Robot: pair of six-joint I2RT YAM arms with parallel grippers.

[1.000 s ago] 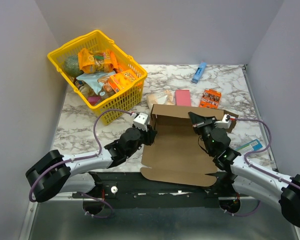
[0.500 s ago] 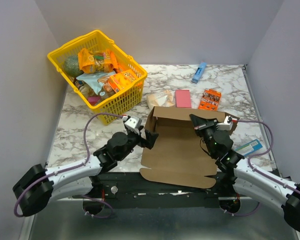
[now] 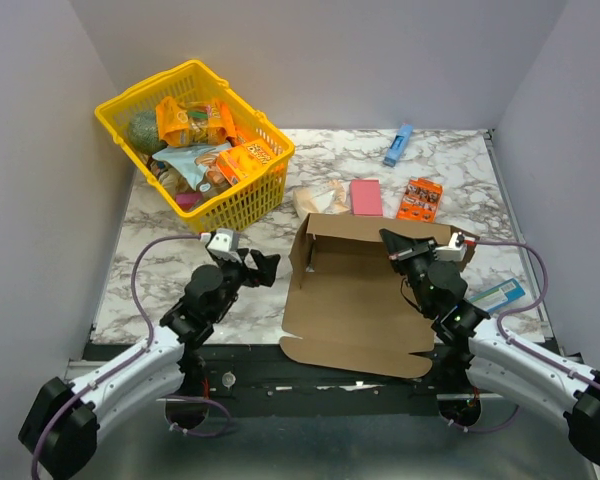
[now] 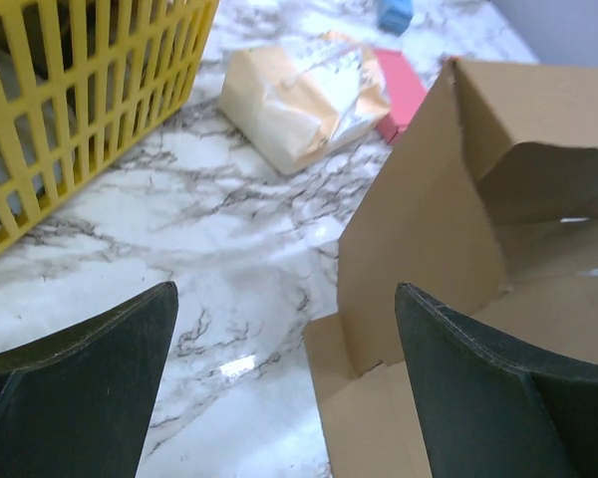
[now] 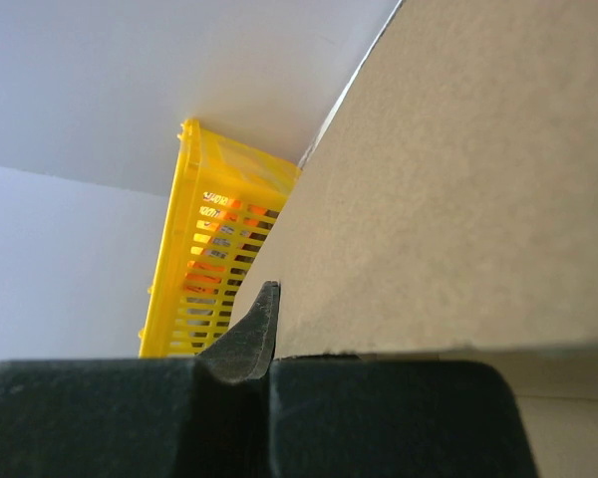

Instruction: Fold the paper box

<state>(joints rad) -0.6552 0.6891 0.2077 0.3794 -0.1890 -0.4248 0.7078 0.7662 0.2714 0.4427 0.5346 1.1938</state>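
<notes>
Overhead, marble table (image 3: pixel 450 160) between pale walls (image 3: pixel 380 60); left pincer (image 3: pixel 268 266) agape, right pincer (image 3: pixel 388 240) closed at paper box (image 3: pixel 355 300).

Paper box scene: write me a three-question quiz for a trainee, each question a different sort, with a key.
1. True or false: the left gripper is shut on the paper box.
2. Multiple choice: the yellow basket stands at the table's A) far left, B) far right, C) near edge.
3. Short answer: which gripper is at the box's back wall?
Key: 1 false, it is open and clear of the box; 2 A; 3 the right gripper, shut.
</notes>
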